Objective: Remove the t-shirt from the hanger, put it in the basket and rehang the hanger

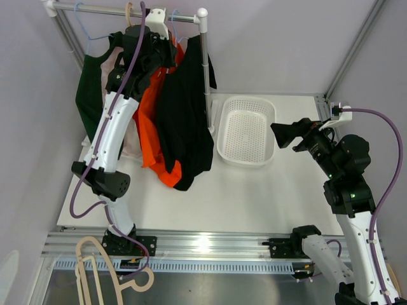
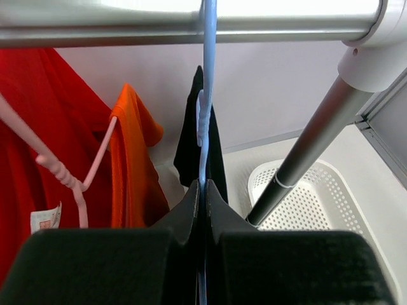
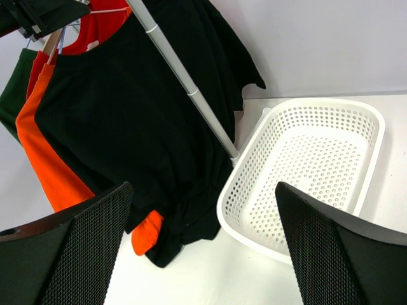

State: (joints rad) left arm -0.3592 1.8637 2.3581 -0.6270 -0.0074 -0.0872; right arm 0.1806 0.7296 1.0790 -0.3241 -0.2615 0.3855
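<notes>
Top view: my left arm (image 1: 114,121) reaches up to the rail (image 1: 102,9). The black shirt (image 1: 184,121) hangs straight down just beside it. My right arm (image 1: 346,178) is well apart, past the basket (image 1: 245,130).

Left wrist view: the left jaws are clenched on the blue hanger (image 2: 208,57).

Right wrist view: the right jaws are released, wide apart. The shirt is ahead, to their left.

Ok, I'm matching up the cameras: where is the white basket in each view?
Top external: white basket right of centre, on the table.
Left wrist: basket lower right, partly behind the rack's upright pole.
Right wrist: basket fills the right half.
Shared landmark: that upright pole, along the basket's left side in every view.
</notes>
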